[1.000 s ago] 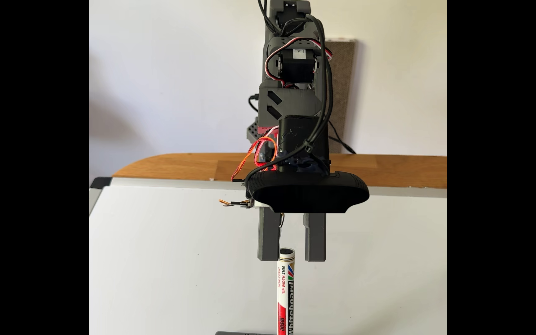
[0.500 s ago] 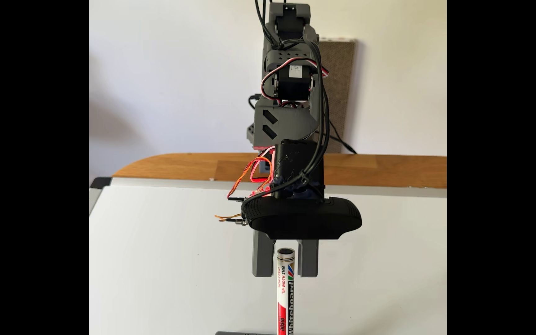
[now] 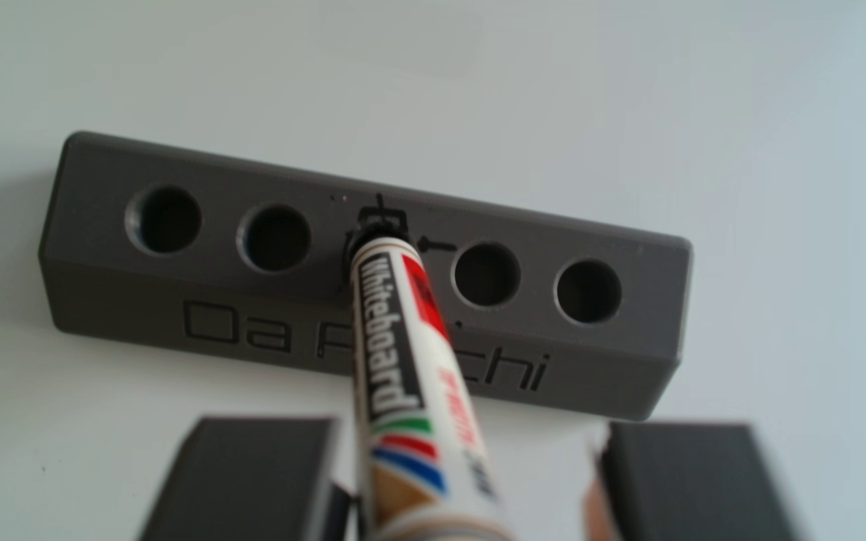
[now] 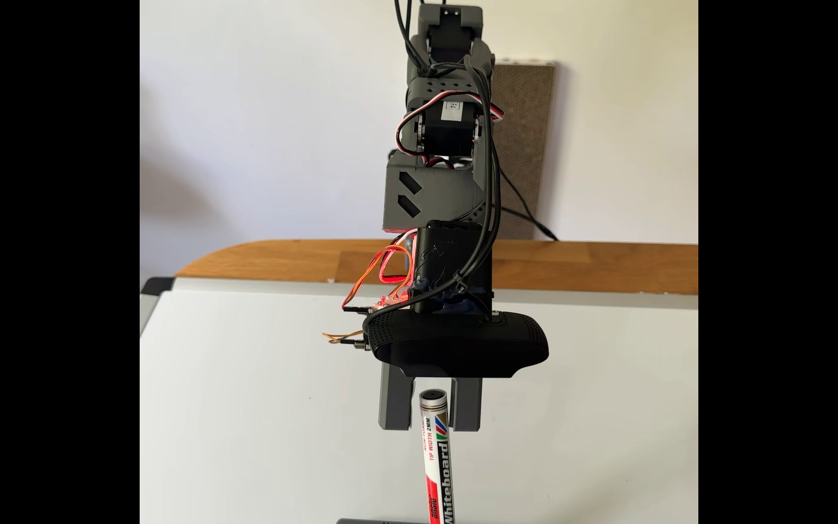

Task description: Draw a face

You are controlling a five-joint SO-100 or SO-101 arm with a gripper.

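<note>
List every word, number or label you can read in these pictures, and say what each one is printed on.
"Whiteboard": on the marker barrel, in both views.
"TIP WIDTH 2MM": on the marker, fixed view.
"Da P...chi": engraved on the grey holder block; the marker hides the middle letters.
Unreadable: small red print on the marker, its brand name at the fixed view's bottom edge, and the white servo label.

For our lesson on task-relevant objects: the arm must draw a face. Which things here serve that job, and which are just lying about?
Serving the job:
whiteboard marker
grey holder block it stands in
whiteboard
open end effector straddling the marker

Lying about:
brown panel against the wall
wooden tabletop
</note>
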